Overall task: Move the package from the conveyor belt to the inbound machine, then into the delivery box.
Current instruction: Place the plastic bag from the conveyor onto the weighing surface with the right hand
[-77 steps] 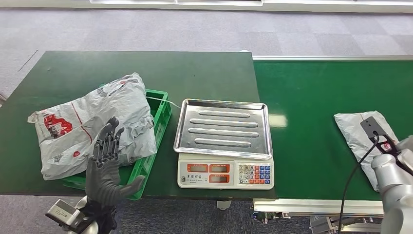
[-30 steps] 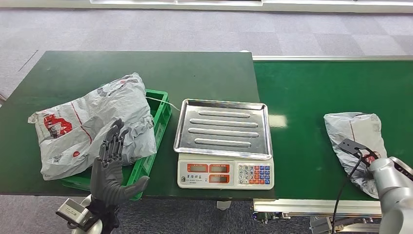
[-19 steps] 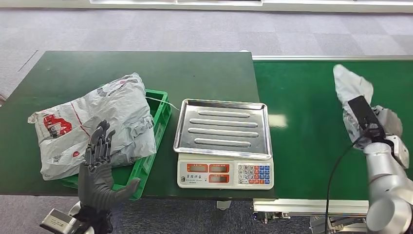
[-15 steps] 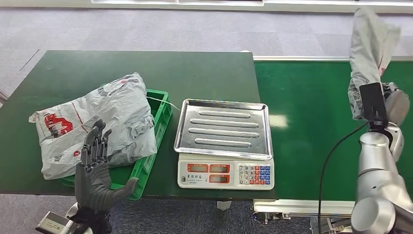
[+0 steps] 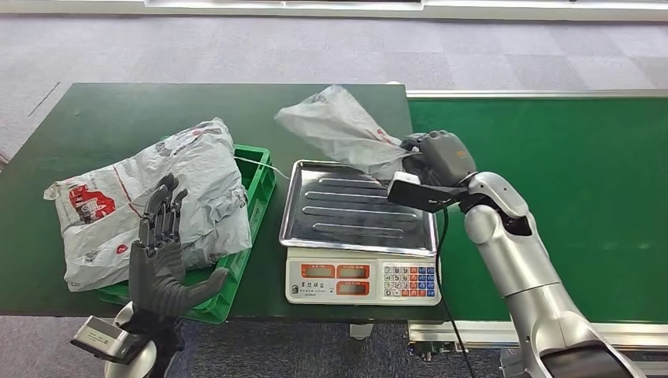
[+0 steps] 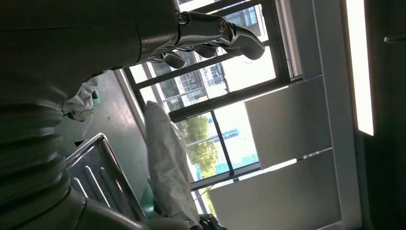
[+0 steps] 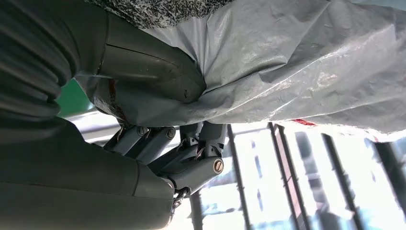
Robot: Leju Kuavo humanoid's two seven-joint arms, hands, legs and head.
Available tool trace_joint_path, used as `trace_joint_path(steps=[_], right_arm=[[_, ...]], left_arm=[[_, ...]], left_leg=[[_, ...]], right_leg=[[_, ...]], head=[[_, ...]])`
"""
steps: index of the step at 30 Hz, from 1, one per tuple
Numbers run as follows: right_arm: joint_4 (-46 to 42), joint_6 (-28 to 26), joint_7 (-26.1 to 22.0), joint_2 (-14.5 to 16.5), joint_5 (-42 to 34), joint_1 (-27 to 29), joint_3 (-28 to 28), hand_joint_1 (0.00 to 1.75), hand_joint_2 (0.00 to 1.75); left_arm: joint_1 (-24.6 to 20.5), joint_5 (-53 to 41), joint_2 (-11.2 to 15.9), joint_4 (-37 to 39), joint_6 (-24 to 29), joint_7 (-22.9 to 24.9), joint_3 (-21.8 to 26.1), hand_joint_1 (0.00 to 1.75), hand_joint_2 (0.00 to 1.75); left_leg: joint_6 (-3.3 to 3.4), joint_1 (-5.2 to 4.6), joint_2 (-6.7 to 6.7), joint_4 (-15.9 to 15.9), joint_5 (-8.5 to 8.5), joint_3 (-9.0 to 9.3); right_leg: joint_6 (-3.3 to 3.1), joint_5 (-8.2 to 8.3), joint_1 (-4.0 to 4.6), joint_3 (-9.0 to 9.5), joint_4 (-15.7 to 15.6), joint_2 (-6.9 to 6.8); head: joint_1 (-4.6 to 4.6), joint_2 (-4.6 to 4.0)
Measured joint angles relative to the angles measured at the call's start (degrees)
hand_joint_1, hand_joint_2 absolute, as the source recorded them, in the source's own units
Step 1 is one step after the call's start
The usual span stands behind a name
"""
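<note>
**Package held over the scale's far right corner**

The right hand (image 5: pixel 432 157) grips a grey plastic package (image 5: pixel 339 130) by one end, above the far right corner of the scale (image 5: pixel 361 228). The package sticks out from the hand toward the left and the far side, its free end raised over the far edge of the steel tray (image 5: pixel 358 206); whether any part of it touches the tray cannot be told. In the right wrist view the thumb (image 7: pixel 143 72) presses into the crinkled film of the package (image 7: pixel 297 72) and the darker fingers (image 7: pixel 196 153) curl in beneath it, so the hand is clamped on the bag.

The scale sits at the near right corner of the dark green table (image 5: pixel 236 110), its keypad and displays facing the near edge. Right of it runs the green belt (image 5: pixel 551 173), just beside the table.

Left of the scale is a green box (image 5: pixel 250 205). A larger grey bag (image 5: pixel 150 201) with red printing lies across it and spills over its left side onto the table.

The left hand (image 5: pixel 161 252) is raised at the near left, in front of the big bag, fingers pointing up and close together, holding nothing. In the left wrist view its fingers (image 6: pixel 210 36) stretch out straight against windows, with the tray (image 6: pixel 103 175) and the hanging package (image 6: pixel 167 167) beyond.
</note>
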Motion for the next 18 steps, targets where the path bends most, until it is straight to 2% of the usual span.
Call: trace_joint_path(steps=[3,7,11,14,18], right_arm=[[2.13,4.17,0.87,0.21,-0.45,-1.77,5.08,1.75,1.75],[3.83,7.36,1.83,0.17,-1.21,-3.47,8.92,1.75,1.75],[4.82,9.79,3.87,-0.16,-1.94,-5.05,10.97,0.00,1.75],[5.43,11.03,4.18,-1.21,-4.31,-6.18,11.99,0.00,1.75],[3.46,7.46,-1.11,-4.37,-12.76,-5.01,11.46,0.00,1.75]], left_arm=[[-0.05,0.16,0.31,0.03,0.02,0.67,0.45,0.00,1.75],[-0.07,0.39,0.62,0.00,0.16,1.50,1.35,0.00,1.75],[-0.13,0.44,0.84,-0.07,0.54,2.13,1.79,0.00,1.75],[-0.07,0.42,0.91,-0.47,1.08,2.80,2.22,0.00,1.75],[0.23,-1.28,1.18,-0.82,1.67,2.98,2.72,0.00,1.75]], left_leg=[[0.00,-0.01,-0.06,0.01,0.00,-0.02],[0.01,-0.02,-0.07,0.01,-0.01,-0.05],[0.01,-0.02,-0.06,0.02,-0.02,-0.05],[0.01,-0.02,-0.08,0.02,-0.01,-0.04],[0.01,-0.02,-0.17,0.05,-0.01,-0.03]], right_leg=[[0.00,0.00,-0.01,0.00,0.00,-0.03],[0.00,0.00,-0.03,-0.04,0.00,-0.04],[0.01,0.00,-0.03,-0.05,0.00,-0.04],[0.00,0.00,-0.03,-0.05,0.00,-0.06],[0.01,-0.01,-0.03,-0.03,-0.01,-0.15]], head=[[0.00,0.00],[0.00,0.00],[-0.01,0.00],[-0.02,0.00],[0.00,0.00]])
